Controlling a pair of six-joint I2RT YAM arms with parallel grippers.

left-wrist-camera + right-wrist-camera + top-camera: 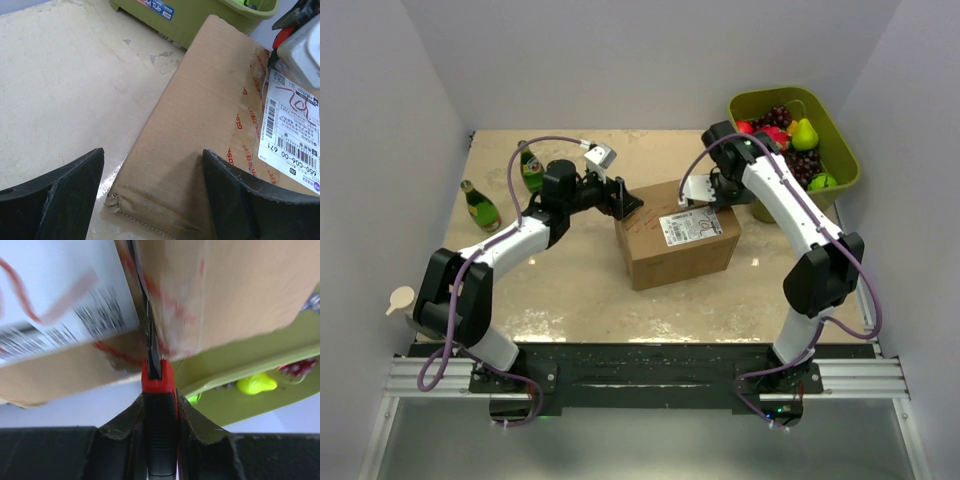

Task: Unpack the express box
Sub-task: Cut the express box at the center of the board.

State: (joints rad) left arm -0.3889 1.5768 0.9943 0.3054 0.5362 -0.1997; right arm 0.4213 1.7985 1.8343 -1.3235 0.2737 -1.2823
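A brown cardboard express box (670, 250) sits on the counter (550, 290) between two robot arms. The left gripper (152, 162) hangs wide open and empty just above one end of the box. One finger is over the counter, the other over the box top. The right gripper (160, 412) is clamped on a red-and-black utility knife (159, 382). Its blade reaches straight ahead into the top seam beside the shipping label (292, 135). The carton looks stiff but light and likely to slide under the blade, so bracing its side walls seems wisest.
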